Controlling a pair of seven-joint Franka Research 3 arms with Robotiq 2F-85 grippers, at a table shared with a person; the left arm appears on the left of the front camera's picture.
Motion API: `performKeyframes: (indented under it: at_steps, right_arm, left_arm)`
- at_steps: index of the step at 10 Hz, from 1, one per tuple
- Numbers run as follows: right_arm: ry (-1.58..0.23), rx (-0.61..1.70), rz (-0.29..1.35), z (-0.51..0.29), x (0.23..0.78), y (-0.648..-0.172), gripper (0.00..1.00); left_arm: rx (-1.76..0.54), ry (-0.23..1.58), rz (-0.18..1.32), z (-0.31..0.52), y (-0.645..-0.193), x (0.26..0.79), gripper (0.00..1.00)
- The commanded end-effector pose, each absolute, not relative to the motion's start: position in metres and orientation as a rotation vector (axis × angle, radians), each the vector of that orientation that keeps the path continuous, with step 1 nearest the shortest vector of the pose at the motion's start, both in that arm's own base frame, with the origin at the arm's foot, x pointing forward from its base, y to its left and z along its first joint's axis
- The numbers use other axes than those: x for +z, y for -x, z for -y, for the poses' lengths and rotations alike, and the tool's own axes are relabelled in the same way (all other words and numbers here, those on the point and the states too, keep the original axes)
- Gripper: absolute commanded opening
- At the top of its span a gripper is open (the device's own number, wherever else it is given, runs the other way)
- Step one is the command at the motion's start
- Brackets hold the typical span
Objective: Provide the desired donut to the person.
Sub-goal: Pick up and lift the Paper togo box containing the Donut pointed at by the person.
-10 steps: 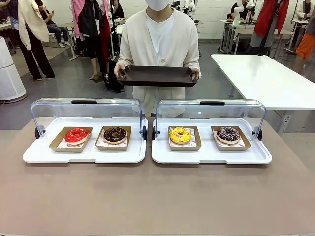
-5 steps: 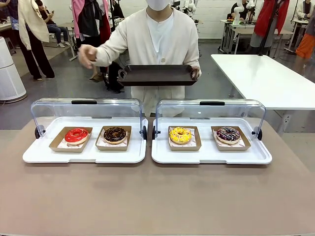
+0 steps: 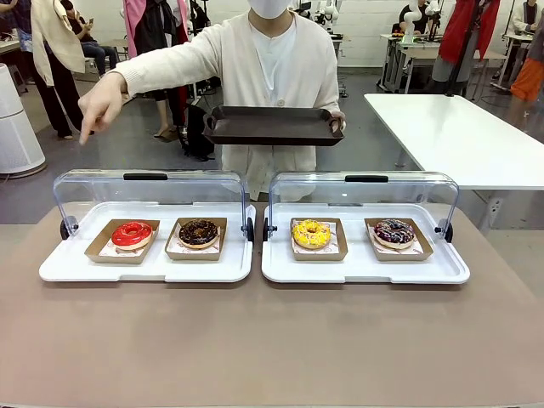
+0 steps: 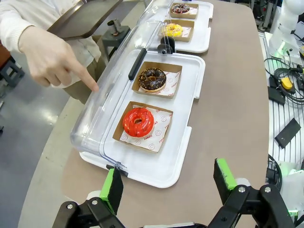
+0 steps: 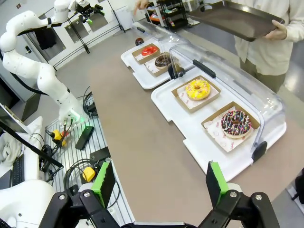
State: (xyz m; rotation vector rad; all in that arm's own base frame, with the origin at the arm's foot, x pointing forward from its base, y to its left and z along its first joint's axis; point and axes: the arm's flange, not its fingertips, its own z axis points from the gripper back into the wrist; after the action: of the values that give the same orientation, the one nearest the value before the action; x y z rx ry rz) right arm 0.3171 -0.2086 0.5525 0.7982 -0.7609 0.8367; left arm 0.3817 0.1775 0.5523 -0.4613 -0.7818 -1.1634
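Note:
The person [image 3: 272, 76] in a cream cardigan stands across the table, holding a dark tray [image 3: 274, 126] in one hand. Their other hand [image 3: 102, 104] [image 4: 50, 59] points a finger down over the left display case, above the red donut [image 3: 132, 234] [image 4: 138, 121]. Beside it in that case lies a chocolate donut [image 3: 199, 232] [image 4: 152, 79]. The right case holds a yellow donut [image 3: 311, 233] [image 5: 198, 89] and a sprinkled purple donut [image 3: 393, 233] [image 5: 236, 122]. My left gripper [image 4: 167, 183] hangs open above the table's near left end. My right gripper [image 5: 160, 183] is open too, above the right end.
Both cases are white trays [image 3: 144, 270] [image 3: 365, 270] with clear domed lids [image 3: 149, 191] [image 3: 365, 194] tilted back. A white table [image 3: 459, 136] stands at the back right. Cables and boxes [image 5: 80, 137] lie on the grooved metal bench beside the table.
The person has let go of the tray with one hand and stretched that arm out to the left, pointing down over the left case. Nothing else moved.

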Motion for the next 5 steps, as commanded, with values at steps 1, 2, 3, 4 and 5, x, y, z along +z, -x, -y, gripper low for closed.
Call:
performKeyframes:
  at_steps: [1,2,3,4,5]
  right_arm:
    - [-0.810,0.842,0.768,0.2086,0.5515,-0.3177,1.00]
    - [-0.810,0.842,0.768,0.2086,0.5515,-0.3177,1.00]
    - [-0.810,0.842,0.768,0.2086,0.5515,-0.3177,1.00]
    - [-0.810,0.842,0.768,0.2086,0.5515,-0.3177,1.00]
    - [-0.810,0.842,0.768,0.2086,0.5515,-0.3177,1.00]
  left_arm:
    - [-1.164,0.465,0.794,-0.1778,-0.3823,0.5527,1.00]
    - [-1.164,0.465,0.794,-0.1778,-0.3823,0.5527,1.00]
    - [-1.164,0.465,0.794,-0.1778,-0.3823,0.5527,1.00]
    - [-1.164,0.465,0.794,-0.1778,-0.3823,0.5527,1.00]
    - [-1.164,0.465,0.794,-0.1778,-0.3823,0.5527,1.00]
